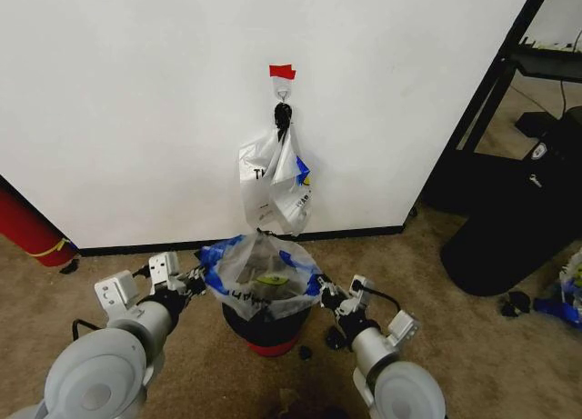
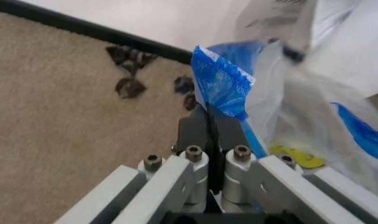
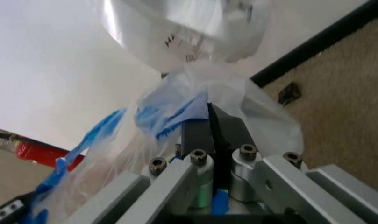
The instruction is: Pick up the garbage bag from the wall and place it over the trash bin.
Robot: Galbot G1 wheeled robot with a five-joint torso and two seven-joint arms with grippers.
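Observation:
The garbage bag (image 1: 262, 274), thin and translucent with blue patches and a yellow print, is spread over the top of the trash bin (image 1: 264, 335), a black bin with a red base standing by the wall (image 1: 136, 92). My left gripper (image 1: 202, 275) is shut on the bag's left blue edge. The left wrist view shows the closed jaws of that gripper (image 2: 209, 112) pinching a blue flap (image 2: 221, 81). My right gripper (image 1: 320, 287) is shut on the bag's right edge, and in the right wrist view this gripper (image 3: 209, 114) clamps blue-tinted plastic (image 3: 167, 109).
A whiter, more opaque bag (image 1: 277, 178) hangs from the hook (image 1: 283, 94) under red tape (image 1: 282, 71), just above the bin. A big red cylinder (image 1: 27, 226) lies at the left. Black furniture (image 1: 509, 228) stands at the right. Small dark scraps (image 2: 129, 70) lie on the carpet by the baseboard.

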